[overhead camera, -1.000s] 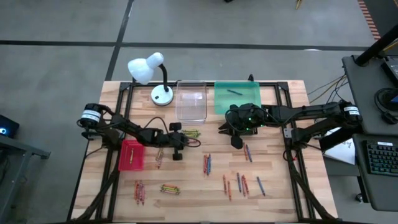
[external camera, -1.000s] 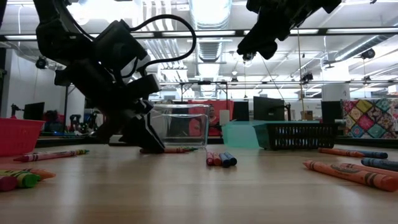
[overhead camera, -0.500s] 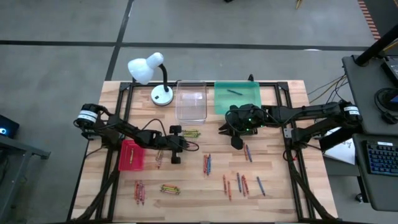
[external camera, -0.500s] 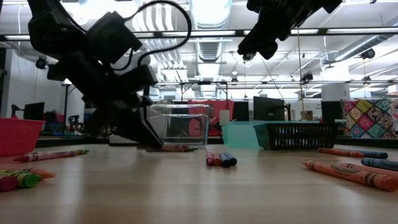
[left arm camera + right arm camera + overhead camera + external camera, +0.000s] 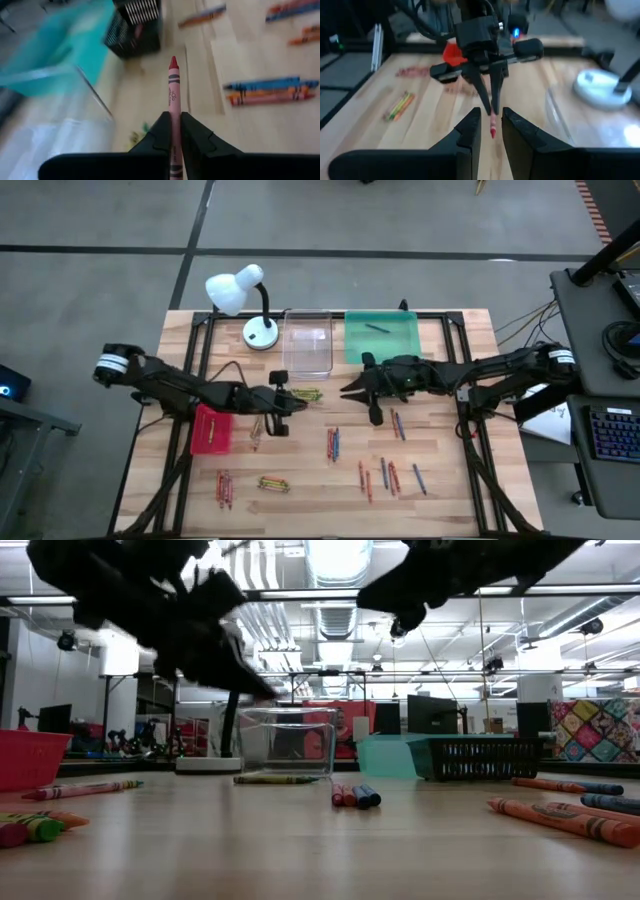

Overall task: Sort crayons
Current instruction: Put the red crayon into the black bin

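My left gripper (image 5: 290,397) hangs above the table just in front of the clear tray (image 5: 307,340), shut on a red crayon (image 5: 173,85). The crayon's tip (image 5: 492,131) points at my right gripper (image 5: 350,392), which stands open a short way to its right with nothing between its fingers (image 5: 470,125). More crayons lie flat on the wood in small groups: a yellow-green lot (image 5: 306,394) by the clear tray, red and blue ones (image 5: 333,443), and several at the near right (image 5: 388,475). My left gripper pinches the red crayon's rear part (image 5: 173,111) between its two fingers (image 5: 192,134). The crayon lies along the fingers and sticks out well past their ends. The fingers come from the table's left, slanting a little downward. The crayon is lifted clear of the table.
A red tray (image 5: 212,428) sits at the left and a teal tray (image 5: 381,340) with one crayon in it at the far right. A black basket (image 5: 485,758) stands beside the teal tray. A white desk lamp (image 5: 245,300) stands at the far left. More crayons lie near the front edge (image 5: 272,482).
My left gripper has risen from the table in front of the clear tray, taking the red crayon up clear of the wood, and now slants less steeply. My right gripper has tipped from pointing down toward nearly level, facing the table's left.
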Motion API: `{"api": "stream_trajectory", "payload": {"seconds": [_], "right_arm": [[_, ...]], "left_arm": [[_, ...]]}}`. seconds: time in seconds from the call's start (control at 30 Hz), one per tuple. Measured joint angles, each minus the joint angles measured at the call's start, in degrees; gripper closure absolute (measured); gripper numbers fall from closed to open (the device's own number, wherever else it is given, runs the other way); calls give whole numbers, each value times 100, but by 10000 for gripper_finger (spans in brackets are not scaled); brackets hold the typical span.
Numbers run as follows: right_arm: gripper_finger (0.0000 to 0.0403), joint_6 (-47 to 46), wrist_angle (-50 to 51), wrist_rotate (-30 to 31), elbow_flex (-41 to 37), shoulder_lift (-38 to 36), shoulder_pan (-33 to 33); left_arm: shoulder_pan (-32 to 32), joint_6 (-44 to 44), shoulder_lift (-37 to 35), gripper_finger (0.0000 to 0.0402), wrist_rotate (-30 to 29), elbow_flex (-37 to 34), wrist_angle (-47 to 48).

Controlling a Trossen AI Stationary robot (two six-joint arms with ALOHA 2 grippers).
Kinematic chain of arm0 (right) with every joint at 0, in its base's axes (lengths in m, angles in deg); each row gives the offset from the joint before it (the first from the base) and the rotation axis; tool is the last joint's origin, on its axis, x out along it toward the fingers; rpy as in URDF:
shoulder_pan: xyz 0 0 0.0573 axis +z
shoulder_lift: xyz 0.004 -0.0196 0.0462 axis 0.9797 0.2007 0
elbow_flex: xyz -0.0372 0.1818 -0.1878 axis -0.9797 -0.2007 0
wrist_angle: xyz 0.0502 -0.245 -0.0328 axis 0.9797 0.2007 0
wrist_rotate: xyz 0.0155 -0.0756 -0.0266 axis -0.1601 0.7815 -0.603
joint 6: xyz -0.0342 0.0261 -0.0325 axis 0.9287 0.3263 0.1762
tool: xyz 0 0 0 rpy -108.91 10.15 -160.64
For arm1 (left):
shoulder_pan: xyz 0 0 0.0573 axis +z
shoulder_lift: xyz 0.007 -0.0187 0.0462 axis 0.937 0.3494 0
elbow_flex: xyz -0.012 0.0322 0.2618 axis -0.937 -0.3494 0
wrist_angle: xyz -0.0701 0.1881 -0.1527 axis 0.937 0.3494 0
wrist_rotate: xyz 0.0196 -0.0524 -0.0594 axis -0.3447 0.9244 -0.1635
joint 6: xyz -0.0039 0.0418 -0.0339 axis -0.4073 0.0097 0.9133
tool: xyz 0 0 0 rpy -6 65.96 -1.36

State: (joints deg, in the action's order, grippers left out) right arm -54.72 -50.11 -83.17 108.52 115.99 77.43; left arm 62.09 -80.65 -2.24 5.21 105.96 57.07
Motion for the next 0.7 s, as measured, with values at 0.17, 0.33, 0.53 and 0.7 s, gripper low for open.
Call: {"api": "stream_trajectory", "payload": {"seconds": [0.17,0.33,0.53,0.7], "right_arm": [[335,191,-1136,-33,-104,407,13],[335,533,-2356,-52,-105,862,196],[335,835,-3030,-32,-23,1195,313],[335,674,-3040,4,69,1202,310]], "left_arm": [[2,-215,-952,401,-38,2,-241],[-27,122,-1492,401,-44,-157,-1062],[-197,346,-1340,401,-44,-603,-2828],[-299,350,-1126,402,-46,-701,-3378]]}}
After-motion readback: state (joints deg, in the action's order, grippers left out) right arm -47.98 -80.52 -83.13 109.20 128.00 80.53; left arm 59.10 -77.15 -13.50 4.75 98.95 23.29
